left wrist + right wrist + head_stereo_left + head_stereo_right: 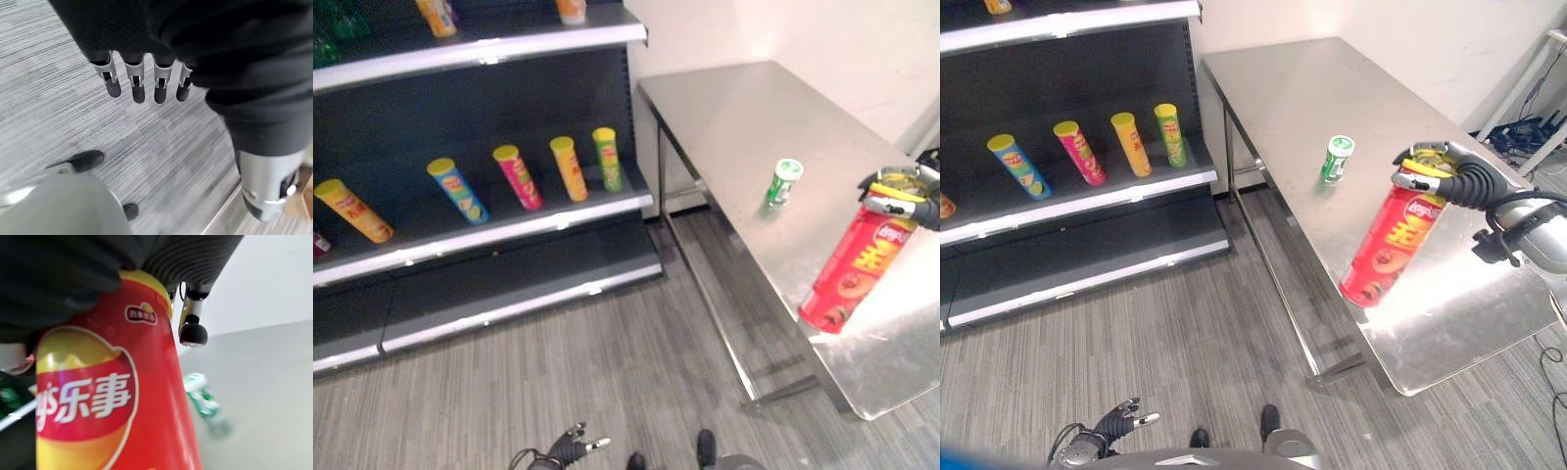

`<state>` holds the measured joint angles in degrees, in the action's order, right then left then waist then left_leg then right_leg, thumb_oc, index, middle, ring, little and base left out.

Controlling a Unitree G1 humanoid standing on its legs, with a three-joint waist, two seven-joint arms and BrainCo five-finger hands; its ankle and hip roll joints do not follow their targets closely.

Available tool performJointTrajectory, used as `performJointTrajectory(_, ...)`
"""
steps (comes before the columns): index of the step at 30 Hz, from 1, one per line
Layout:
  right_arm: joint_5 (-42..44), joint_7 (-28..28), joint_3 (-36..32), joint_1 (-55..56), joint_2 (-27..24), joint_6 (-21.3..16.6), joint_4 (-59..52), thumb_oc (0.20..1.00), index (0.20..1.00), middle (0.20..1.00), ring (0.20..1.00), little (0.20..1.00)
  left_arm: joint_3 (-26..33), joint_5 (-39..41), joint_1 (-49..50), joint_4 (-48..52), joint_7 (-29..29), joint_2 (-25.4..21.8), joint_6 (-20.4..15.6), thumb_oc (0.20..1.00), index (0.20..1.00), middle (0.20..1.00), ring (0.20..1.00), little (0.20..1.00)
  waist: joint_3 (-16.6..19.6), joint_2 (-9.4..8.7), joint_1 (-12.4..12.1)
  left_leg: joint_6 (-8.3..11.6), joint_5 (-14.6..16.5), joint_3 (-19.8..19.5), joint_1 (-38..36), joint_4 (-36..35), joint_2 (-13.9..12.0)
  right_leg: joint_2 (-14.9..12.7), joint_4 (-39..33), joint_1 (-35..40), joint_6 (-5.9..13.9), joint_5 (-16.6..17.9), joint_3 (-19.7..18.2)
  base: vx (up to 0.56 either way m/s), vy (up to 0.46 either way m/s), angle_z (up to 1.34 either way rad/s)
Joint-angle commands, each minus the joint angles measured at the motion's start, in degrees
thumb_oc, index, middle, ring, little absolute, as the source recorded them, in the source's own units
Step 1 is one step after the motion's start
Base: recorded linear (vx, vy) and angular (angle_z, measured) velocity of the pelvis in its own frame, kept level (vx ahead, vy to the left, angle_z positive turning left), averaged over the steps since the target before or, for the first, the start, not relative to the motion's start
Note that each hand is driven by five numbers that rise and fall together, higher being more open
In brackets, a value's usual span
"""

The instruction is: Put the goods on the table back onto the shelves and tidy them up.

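A tall red chips can [1393, 245] hangs tilted over the steel table's [1293, 88] near edge. My right hand [1449, 181] is shut on its yellow-lidded top; I cannot tell if its base touches the table. The right wrist view shows that red can [107, 406] close up under the hand's cover [73, 269]. A small green can [784, 182] stands upright on the table farther back. My left hand [570, 448] hangs low over the floor, its fingers [138, 83] straight and holding nothing.
The dark shelf unit [509, 230] stands to the left of the table. Its middle shelf holds a row of upright cans: yellow [352, 211], blue [458, 191], pink [518, 177], orange [570, 168], green [607, 159]. The board below is bare. Grey plank floor lies between.
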<state>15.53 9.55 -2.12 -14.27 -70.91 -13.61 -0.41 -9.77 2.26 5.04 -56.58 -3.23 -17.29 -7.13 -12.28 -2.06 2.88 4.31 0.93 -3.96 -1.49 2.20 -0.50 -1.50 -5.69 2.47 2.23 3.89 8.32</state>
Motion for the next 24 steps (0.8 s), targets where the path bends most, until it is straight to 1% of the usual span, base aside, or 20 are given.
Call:
performJointTrajectory(1, -5.11, -6.24, -1.70, -4.96, -1.30, -3.23, -1.92, 0.200, 0.200, 0.200, 0.200, 0.200, -0.95, 6.69, -2.48, 0.63, 0.89, -2.83, -1.35, 1.000, 1.000, 1.000, 1.000, 1.000, 0.16, -2.17, -2.23, 3.60, 2.60, 0.45, 4.57, 6.18, -4.16, 0.07, 1.12, 4.91, 1.57, -9.38, -0.75, -0.02, 0.018, 0.52)
performJointTrajectory(2, -5.92, -6.17, -1.16, -5.11, -1.46, -3.11, -2.69, 0.200, 0.200, 0.200, 0.200, 0.200, -0.23, 8.00, -2.19, 0.60, 1.11, -2.54, -1.39, 1.000, 1.000, 1.000, 1.000, 1.000, 0.21, -1.99, -2.23, 3.57, 1.92, 0.79, 4.70, 5.04, -5.00, -0.02, 1.05, 4.95, 1.65, -9.43, -0.25, 0.01, 0.052, 0.62)
performJointTrajectory(3, -6.68, -6.70, -0.57, -5.03, -0.81, -2.37, -2.25, 0.200, 0.200, 0.200, 0.200, 0.200, 0.40, 8.54, -2.38, -3.27, 1.31, -0.61, -1.32, 1.000, 1.000, 1.000, 1.000, 1.000, 0.33, -2.04, -2.41, 3.63, 0.83, 1.02, 4.55, 3.50, -5.95, 0.01, 1.08, 4.94, 1.59, -9.51, 0.01, 0.03, 0.082, 0.60)
performJointTrajectory(4, -7.00, -6.36, -0.89, -4.09, 0.00, -2.96, -3.63, 0.200, 0.200, 0.200, 0.200, 0.200, 1.61, 5.94, -4.00, -6.63, 3.89, -0.12, -0.50, 1.000, 1.000, 1.000, 1.000, 1.000, 0.43, -2.39, -2.19, 4.07, -1.19, 1.32, 4.71, 1.88, -7.72, -0.28, 1.21, 4.66, 1.83, -9.50, 0.36, 0.02, 0.085, 0.56)
performJointTrajectory(5, -7.93, -6.87, -0.79, -3.17, 0.10, -2.74, -3.98, 0.200, 0.200, 0.200, 0.200, 0.200, 1.65, 5.47, -4.84, -7.98, 5.05, 0.27, -1.34, 1.000, 1.000, 1.000, 1.000, 1.000, 0.54, -2.79, -2.09, 4.22, -2.61, 1.77, 5.12, 0.13, -9.17, -0.62, 1.28, 4.45, 1.92, -9.64, 0.64, 0.01, 0.119, 0.53)
performJointTrajectory(6, -8.11, -7.50, -0.75, -2.96, -0.42, -3.66, -5.12, 0.200, 0.200, 0.200, 0.200, 0.200, 2.10, 5.18, -5.84, -9.04, 6.02, 0.42, -1.11, 1.000, 1.000, 1.000, 1.000, 1.000, 0.45, -3.40, -1.85, 4.57, -4.14, 3.82, 6.16, -2.21, -11.40, -1.42, 1.28, 4.14, 2.40, -9.79, 1.23, 0.02, 0.110, 0.46)
performJointTrajectory(8, -8.85, -8.64, -1.83, -1.02, -0.65, -3.29, -5.19, 0.200, 0.200, 0.200, 0.200, 0.200, 2.93, 4.79, -5.68, -9.36, 7.03, 0.50, -1.27, 1.000, 1.000, 1.000, 1.000, 1.000, 1.03, -3.38, -1.88, 5.29, -6.34, 6.76, 5.96, -6.36, -13.81, -2.02, 1.04, 4.08, 3.07, -10.39, 1.98, 0.06, 0.155, 0.33)
performJointTrajectory(9, -9.26, -8.92, -2.59, 0.30, -0.74, -3.00, -5.15, 0.200, 0.200, 0.200, 0.200, 0.200, 3.33, 4.23, -5.45, -10.05, 7.44, 0.53, -1.09, 1.000, 1.000, 1.000, 1.000, 1.000, 1.34, -3.15, -1.69, 5.69, -6.83, 8.62, 6.54, -7.01, -14.87, -2.53, 0.83, 4.45, 3.54, -10.68, 2.77, 0.09, 0.194, 0.12)
performJointTrajectory(10, -9.80, -8.94, -3.53, 1.56, -0.93, -2.73, -5.56, 0.200, 0.200, 0.200, 0.200, 0.200, 3.41, 4.10, -5.20, -10.15, 7.40, 0.49, -1.16, 1.000, 1.000, 1.000, 1.000, 1.000, 1.70, -2.73, -1.63, 6.17, -7.57, 9.80, 6.72, -7.20, -15.50, -2.71, 0.75, 4.76, 3.69, -10.81, 3.04, 0.10, 0.226, 0.11)
performJointTrajectory(11, -10.16, -9.08, -4.14, 2.34, -1.09, -2.77, -5.64, 0.200, 0.200, 0.200, 0.200, 0.200, 3.64, 3.75, -4.85, -10.77, 7.25, 0.46, -1.07, 1.000, 1.000, 1.000, 1.000, 1.000, 2.14, -2.14, -1.32, 6.30, -7.38, 11.29, 6.53, -7.20, -15.93, -2.98, 0.78, 5.12, 4.00, -10.85, 3.54, 0.07, 0.138, 0.25)
performJointTrajectory(12, -10.16, -9.07, -4.47, 2.72, -1.10, -2.76, -5.77, 0.200, 0.200, 0.200, 0.200, 0.200, 3.54, 3.74, -4.86, -10.78, 7.25, 0.46, -1.08, 1.000, 1.000, 1.000, 1.000, 1.000, 2.16, -2.10, -1.43, 6.32, -7.36, 11.30, 6.52, -7.20, -15.97, -2.95, 0.78, 5.13, 3.99, -10.85, 3.53, 0.13, 0.312, 0.31)
performJointTrajectory(13, -11.17, -9.55, -5.71, 4.26, -0.98, -2.16, -5.70, 0.200, 0.200, 0.200, 0.200, 0.200, 3.43, 2.91, -4.53, -11.09, 6.84, 0.33, -0.99, 1.000, 1.000, 1.000, 1.000, 1.000, 2.86, -1.04, -0.63, 6.94, -8.07, 13.92, 5.70, -7.20, -16.50, -3.91, 0.74, 5.88, 4.56, -10.43, 4.84, 0.09, 0.225, 0.26)
performJointTrajectory(14, -11.18, -9.54, -6.07, 4.66, -0.97, -2.13, -5.84, 0.200, 0.200, 0.200, 0.200, 0.200, 3.32, 2.91, -4.54, -11.09, 6.84, 0.32, -0.99, 1.000, 1.000, 1.000, 1.000, 1.000, 2.84, -1.03, -0.75, 6.95, -8.05, 13.93, 5.66, -7.20, -16.51, -3.91, 0.73, 5.92, 4.57, -10.43, 4.83, 0.17, 0.441, 0.24)
performJointTrajectory(15, -12.41, -9.73, -7.90, 6.54, -0.64, -1.62, -6.67, 0.200, 0.200, 0.200, 0.200, 0.200, 3.35, 2.59, -4.43, -10.42, 7.01, 0.02, -0.85, 1.000, 1.000, 1.000, 1.000, 1.000, 3.38, -0.56, -0.43, 6.59, -7.94, 15.28, 4.89, -7.20, -15.78, -5.65, 0.82, 6.51, 5.43, -9.75, 5.87, 0.13, 0.355, 0.47)
performJointTrajectory(16, -13.02, -9.89, -8.39, 6.82, -0.45, -0.88, -6.61, 0.200, 0.200, 0.200, 0.200, 0.200, 2.99, 2.53, -4.41, -9.57, 6.93, -0.20, -1.00, 1.000, 1.000, 1.000, 1.000, 1.000, 3.47, -0.57, -0.66, 6.26, -7.99, 15.89, 4.88, -7.02, -14.96, -6.93, 0.89, 6.90, 6.06, -9.24, 6.52, 0.22, 0.595, 0.41)
performJointTrajectory(17, -14.07, -10.02, -8.09, 6.60, 0.67, -0.35, -6.74, 0.200, 0.200, 0.200, 0.200, 0.200, 2.30, 2.11, -4.23, -8.62, 6.56, -0.63, -1.00, 1.000, 1.000, 1.000, 1.000, 1.000, 3.92, -0.97, -0.86, 4.78, -6.34, 16.22, 4.37, -6.20, -12.63, -9.58, 1.25, 7.36, 7.33, -8.29, 6.77, 0.14, 0.385, 0.45)
performJointTrajectory(18, -14.10, -10.03, -8.04, 6.56, 0.71, -0.33, -6.74, 0.200, 0.200, 0.200, 0.200, 0.200, 2.32, 2.11, -4.22, -8.61, 6.55, -0.66, -1.00, 1.000, 1.000, 1.000, 1.000, 1.000, 3.92, -1.11, -0.85, 4.70, -6.28, 16.27, 4.34, -6.17, -12.47, -9.74, 1.23, 7.40, 7.43, -8.28, 6.77, 0.15, 0.495, 0.33)
performJointTrajectory(19, -14.78, -9.97, -6.74, 5.41, 1.37, 0.02, -6.81, 0.200, 0.200, 0.200, 0.200, 0.200, 1.85, 1.80, -4.73, -8.12, 6.25, -1.63, -1.06, 1.000, 1.000, 1.000, 1.000, 1.000, 4.28, -1.85, -1.30, 3.15, -4.10, 16.43, 4.75, -4.72, -9.94, -12.93, 2.61, 6.56, 8.82, -7.07, 6.64, 0.07, 0.353, 0.56)
performJointTrajectory(22, -16.71, -10.36, -5.34, 4.48, 1.97, 0.63, -6.15, 0.200, 0.200, 0.200, 0.200, 0.200, 1.37, 1.35, -4.76, -4.20, 6.47, -3.64, -0.92, 1.000, 1.000, 1.000, 1.000, 1.000, 4.89, -2.76, -1.99, 0.74, -1.77, 16.22, 6.07, -3.42, -5.87, -17.02, 5.61, 4.67, 10.21, -5.15, 6.36, 0.08, 0.393, 0.36)
performJointTrajectory(24, -17.56, -10.77, -4.87, 4.38, 2.28, 0.75, -5.54, 0.200, 0.200, 0.200, 0.200, 0.200, 0.86, 1.19, -4.59, -2.22, 6.33, -4.58, -0.90, 1.000, 1.000, 1.000, 1.000, 1.000, 4.72, -2.82, -2.28, -0.67, -0.84, 15.75, 6.39, -3.22, -3.47, -19.12, 8.92, 3.24, 10.21, -2.96, 5.95, 0.07, 0.344, 0.35)
